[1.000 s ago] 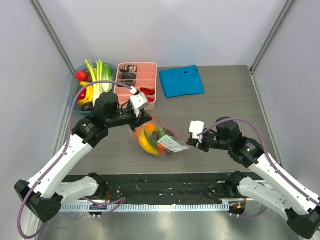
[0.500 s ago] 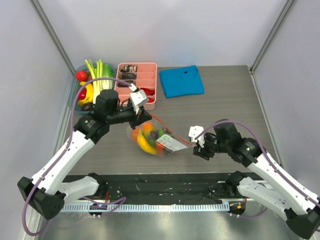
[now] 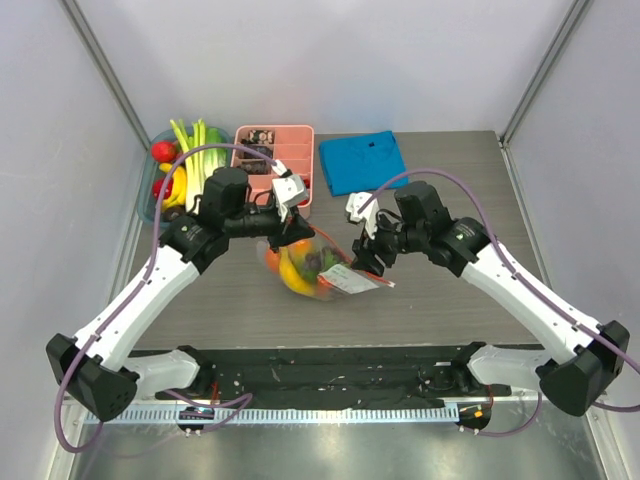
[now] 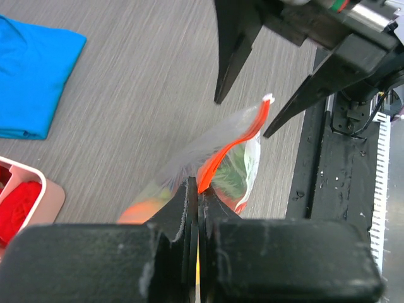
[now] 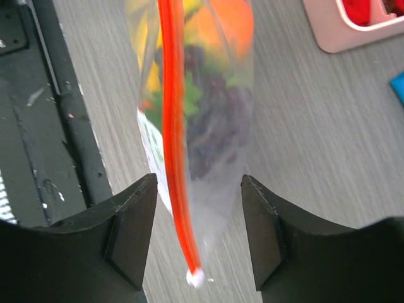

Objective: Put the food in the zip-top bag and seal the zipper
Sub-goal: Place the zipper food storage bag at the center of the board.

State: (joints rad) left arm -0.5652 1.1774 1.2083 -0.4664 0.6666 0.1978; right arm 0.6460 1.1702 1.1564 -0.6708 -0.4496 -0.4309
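Observation:
The zip-top bag [image 3: 322, 272] hangs at the table's middle with the food in it: a yellow banana [image 3: 290, 276], orange pieces, dark grapes [image 5: 211, 136] and greens. My left gripper [image 3: 291, 234] is shut on one end of the orange-red zipper [image 4: 222, 154], as the left wrist view shows [image 4: 197, 187]. My right gripper [image 3: 366, 254] is open. In the right wrist view [image 5: 199, 183] its jaws stand on either side of the zipper's [image 5: 171, 126] other end, apart from it, with the white slider end [image 5: 195, 276] between them.
A bowl [image 3: 150, 205] with more toy fruit and greens stands at the back left. A pink compartment tray [image 3: 276, 165] is beside it and a folded blue cloth [image 3: 362, 162] lies at the back. The black base rail [image 3: 320, 365] runs along the near edge.
My right gripper has shifted a little back and left at the bag's free zipper end. My left gripper has moved a little back with the bag.

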